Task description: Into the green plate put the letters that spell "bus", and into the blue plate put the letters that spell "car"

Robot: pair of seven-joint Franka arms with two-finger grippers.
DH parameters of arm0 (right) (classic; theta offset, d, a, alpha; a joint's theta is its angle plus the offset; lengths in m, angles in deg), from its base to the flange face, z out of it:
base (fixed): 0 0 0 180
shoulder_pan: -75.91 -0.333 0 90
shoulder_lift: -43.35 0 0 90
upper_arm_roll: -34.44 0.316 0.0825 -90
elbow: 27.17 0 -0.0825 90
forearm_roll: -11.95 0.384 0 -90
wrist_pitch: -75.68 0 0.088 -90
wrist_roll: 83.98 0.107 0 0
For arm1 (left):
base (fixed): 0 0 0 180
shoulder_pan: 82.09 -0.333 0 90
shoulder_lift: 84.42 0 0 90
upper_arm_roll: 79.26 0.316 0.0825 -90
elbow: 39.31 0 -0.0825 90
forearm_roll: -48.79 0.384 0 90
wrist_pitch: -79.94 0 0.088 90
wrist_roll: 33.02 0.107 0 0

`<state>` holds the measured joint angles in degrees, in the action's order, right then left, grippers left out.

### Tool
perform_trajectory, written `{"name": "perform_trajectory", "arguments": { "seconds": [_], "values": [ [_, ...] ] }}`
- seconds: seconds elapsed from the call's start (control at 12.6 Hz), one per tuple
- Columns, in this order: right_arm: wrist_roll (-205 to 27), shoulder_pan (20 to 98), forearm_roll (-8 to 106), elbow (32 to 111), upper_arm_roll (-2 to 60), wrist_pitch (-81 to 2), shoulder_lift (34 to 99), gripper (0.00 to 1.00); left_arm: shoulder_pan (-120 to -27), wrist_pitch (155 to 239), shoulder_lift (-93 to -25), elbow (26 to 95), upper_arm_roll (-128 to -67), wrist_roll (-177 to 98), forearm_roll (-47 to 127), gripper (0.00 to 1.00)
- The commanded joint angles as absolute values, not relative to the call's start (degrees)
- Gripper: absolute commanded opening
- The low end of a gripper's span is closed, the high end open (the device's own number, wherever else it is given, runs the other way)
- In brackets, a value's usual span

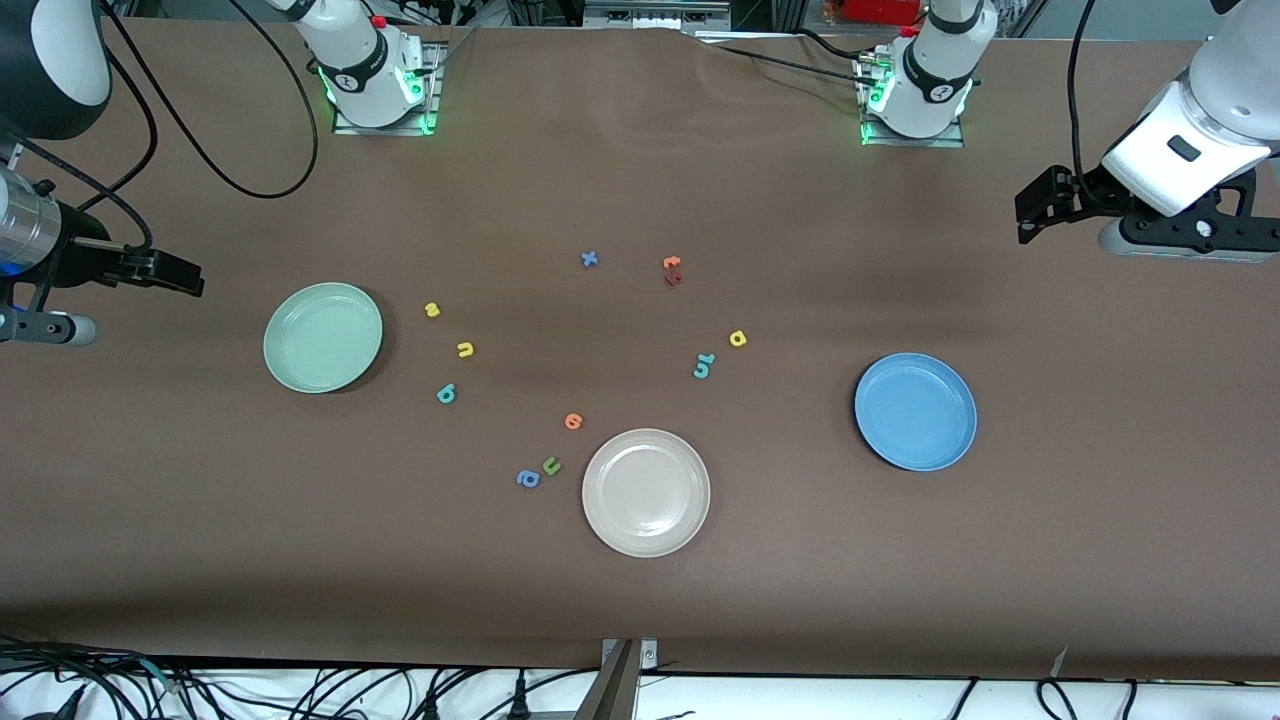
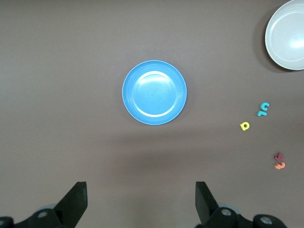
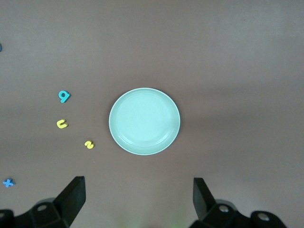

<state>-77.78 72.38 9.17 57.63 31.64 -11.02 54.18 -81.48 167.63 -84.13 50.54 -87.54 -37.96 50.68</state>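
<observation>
The pale green plate (image 1: 322,337) (image 3: 144,121) lies toward the right arm's end of the table. Beside it lie a yellow "s" (image 1: 432,310) (image 3: 89,144), a yellow "u" (image 1: 465,349) (image 3: 61,124) and a teal "b" (image 1: 446,394) (image 3: 64,96). The blue plate (image 1: 915,411) (image 2: 154,92) lies toward the left arm's end. A yellow "a" (image 1: 738,339) (image 2: 244,126) and the touching teal "c" and "r" (image 1: 704,366) (image 2: 263,109) lie nearer the table's middle. My right gripper (image 1: 185,275) (image 3: 138,197) hangs open and empty by the green plate. My left gripper (image 1: 1030,208) (image 2: 141,199) hangs open and empty by the blue plate.
A beige plate (image 1: 646,492) (image 2: 287,35) lies nearest the front camera, with an orange letter (image 1: 573,421), a green "u" (image 1: 551,466) and a blue "a" (image 1: 528,479) beside it. Farther back lie a blue "x" (image 1: 589,259), an orange letter (image 1: 672,263) and a red letter (image 1: 674,278).
</observation>
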Motion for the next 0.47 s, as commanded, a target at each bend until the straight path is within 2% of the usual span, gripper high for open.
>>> {"name": "perform_trajectory", "arguments": {
  "seconds": [0.0, 0.4],
  "values": [
    [-77.13, 72.22, 9.93, 59.23, 31.62, -10.89, 52.66, 1.0, -81.56, 168.36, -84.78, 51.39, -87.61, -37.5, 50.2, 1.0],
    [-77.04, 72.22, 10.02, 59.67, 31.62, -10.89, 52.66, 0.99, -81.56, 168.27, -84.78, 51.39, -87.61, -37.5, 50.2, 1.0]
  ]
}}
